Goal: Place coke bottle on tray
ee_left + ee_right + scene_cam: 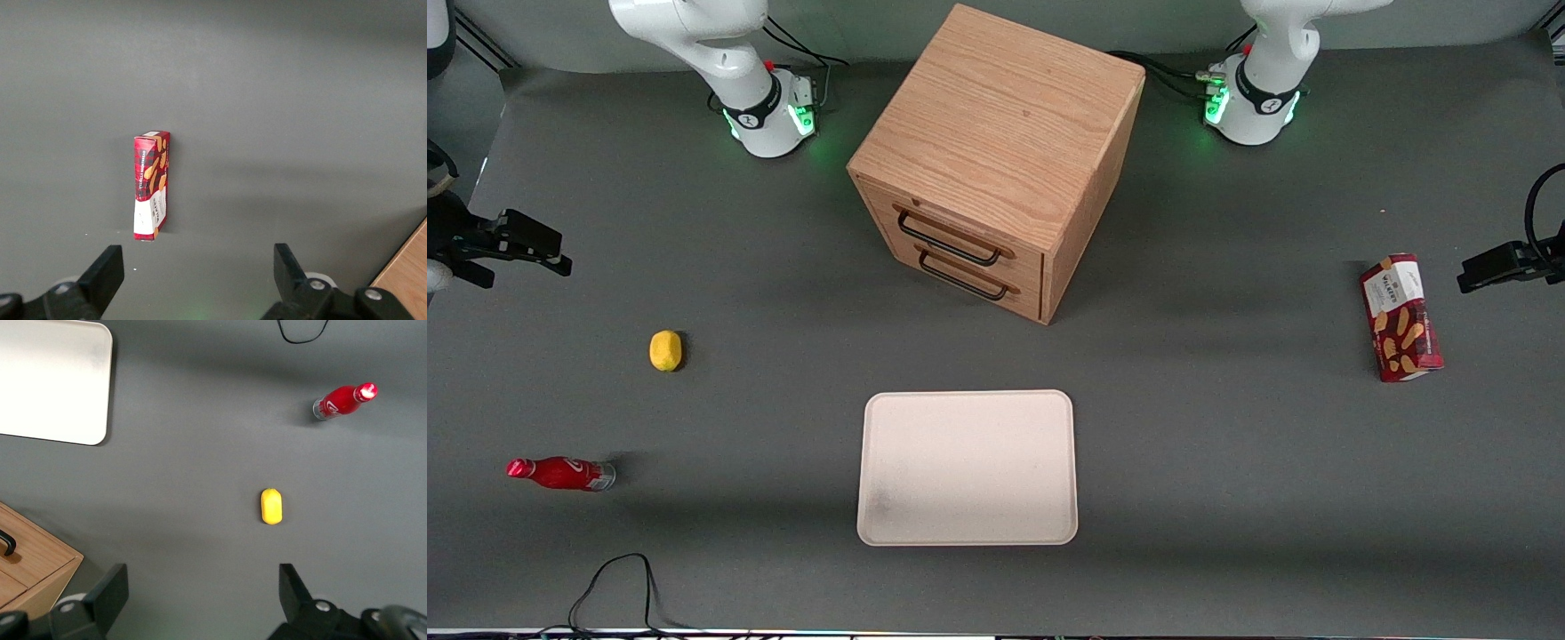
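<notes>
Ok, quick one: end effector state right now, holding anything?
Right arm's end effector: open, holding nothing, hovering above the table near the lemon. The coke bottle sits on the table, not on the tray.

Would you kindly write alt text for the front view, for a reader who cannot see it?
A small red coke bottle stands on a dark grey table toward the working arm's end, apart from the bare cream tray at the middle. The open gripper hangs above that end, farther from the camera than a lemon. A two-drawer wooden cabinet and a biscuit box also stand there.
</notes>
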